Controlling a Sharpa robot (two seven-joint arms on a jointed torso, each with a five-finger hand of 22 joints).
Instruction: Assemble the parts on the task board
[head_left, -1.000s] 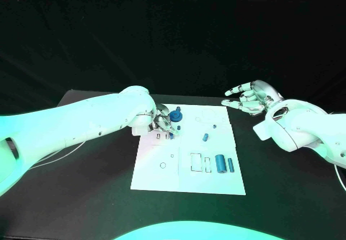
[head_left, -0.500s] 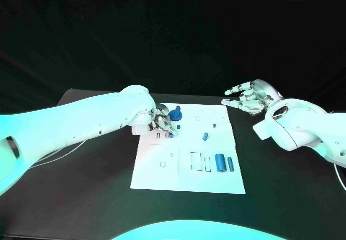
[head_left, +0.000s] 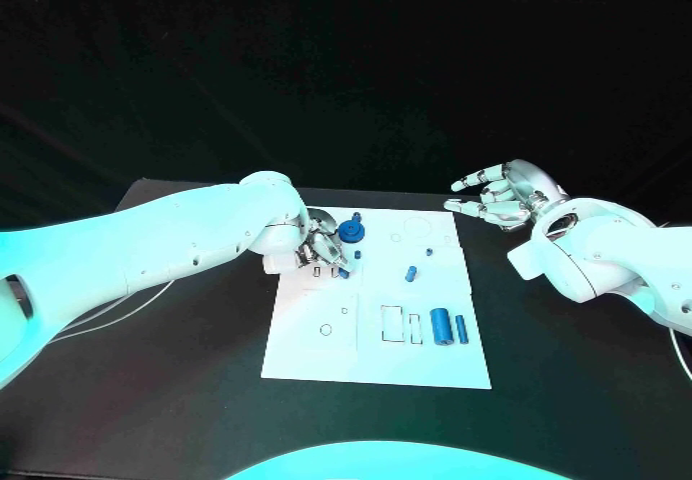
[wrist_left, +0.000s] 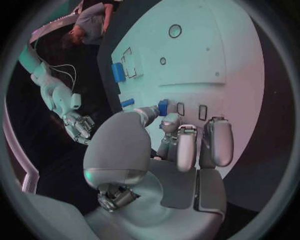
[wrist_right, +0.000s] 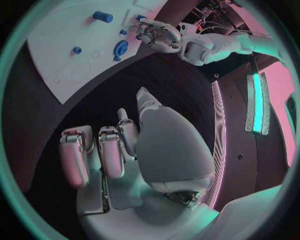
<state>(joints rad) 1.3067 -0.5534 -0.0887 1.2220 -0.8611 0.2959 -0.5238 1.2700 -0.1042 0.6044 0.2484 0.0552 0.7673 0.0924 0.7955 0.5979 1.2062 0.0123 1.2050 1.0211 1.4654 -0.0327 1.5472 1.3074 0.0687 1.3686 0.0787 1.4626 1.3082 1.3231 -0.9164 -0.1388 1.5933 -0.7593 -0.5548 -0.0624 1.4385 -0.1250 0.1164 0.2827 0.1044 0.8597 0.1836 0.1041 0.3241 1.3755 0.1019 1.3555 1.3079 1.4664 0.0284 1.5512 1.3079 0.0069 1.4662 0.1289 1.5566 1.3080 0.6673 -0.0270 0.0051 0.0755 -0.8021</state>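
We see the left robot hand (head_left: 315, 245) low over the far left part of the task board (head_left: 378, 350), its fingertips (wrist_left: 164, 106) closed on a small blue part (wrist_left: 163, 107) just above a row of small outlined slots (wrist_left: 191, 109). The round blue part (head_left: 351, 234) stands just beside this robot hand, on its far side. A short blue peg (head_left: 411, 272) lies a little way off toward the board's middle, and two larger blue cylinders (head_left: 449, 327) lie well apart from the hand, near the board's near right corner beside rectangular outlines.

The right robot hand (head_left: 502, 196) hovers off the board's far right edge above the table (head_left: 173, 330), fingers apart and holding nothing.

We judge the main risk to be misalignment: the pinched part is small and largely hidden by the fingers, so a slight tilt could make it jam at the slot's edge or slip out of the pinch. A sideways push could also shift the board, which the free hand does not steady, or knock the round part close by.
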